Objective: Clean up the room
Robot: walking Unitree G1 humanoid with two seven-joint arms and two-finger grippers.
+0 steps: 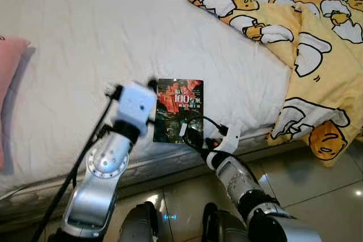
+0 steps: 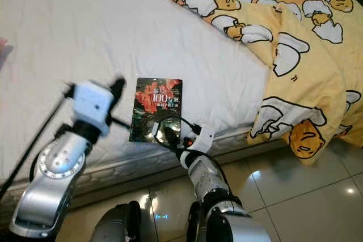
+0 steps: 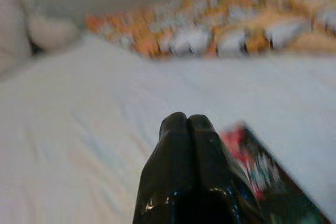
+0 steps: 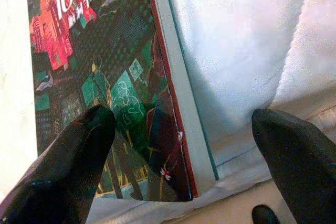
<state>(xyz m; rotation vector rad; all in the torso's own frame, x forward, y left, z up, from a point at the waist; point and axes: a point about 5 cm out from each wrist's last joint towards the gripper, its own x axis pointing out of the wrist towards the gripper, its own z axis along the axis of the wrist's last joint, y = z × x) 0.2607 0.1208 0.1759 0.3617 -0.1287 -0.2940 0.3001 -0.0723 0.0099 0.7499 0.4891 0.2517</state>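
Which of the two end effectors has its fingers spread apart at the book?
The right end effector: its fingers straddle the book's near corner on the bed. The left end effector is pressed shut beside the book.

You see a white bed [image 1: 113,32] across most of the frame, a yellow patterned blanket [image 1: 306,32] at upper right, and glossy tiled floor [image 1: 317,179] at lower right.

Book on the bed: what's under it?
The book lies flat on the white mattress, near its front edge. Whatever sits directly beneath its cover is hidden. The right gripper is open around its near corner; the left gripper is shut beside it.
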